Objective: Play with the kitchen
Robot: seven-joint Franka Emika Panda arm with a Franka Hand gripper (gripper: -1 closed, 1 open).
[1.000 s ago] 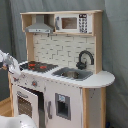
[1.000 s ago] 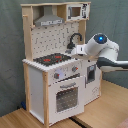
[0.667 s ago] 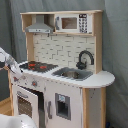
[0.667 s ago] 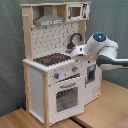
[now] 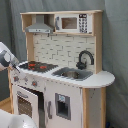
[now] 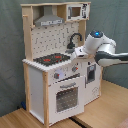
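Observation:
The kitchen (image 5: 62, 95) is a white and light-wood toy unit, seen in both exterior views (image 6: 55, 85). It has a black-red stovetop (image 5: 37, 65), a sink (image 5: 72, 74), a black faucet (image 5: 85, 57), a grey hood (image 5: 40, 27), a microwave (image 5: 70, 22) and a windowed oven door (image 6: 65, 97). My white arm comes in from the second exterior view's right. My gripper (image 6: 74, 54) hovers at the counter edge by the stovetop (image 6: 50, 60). In the first exterior view the gripper (image 5: 16, 67) is at the left, by the stovetop's front corner.
A grey curtain (image 5: 115, 50) hangs behind the kitchen. The kitchen stands on a light wooden surface (image 6: 107, 107). A white rounded shape (image 5: 15, 121) fills the first exterior view's lower left corner.
The arm has lowered slightly near the counter edge. The kitchen has not changed.

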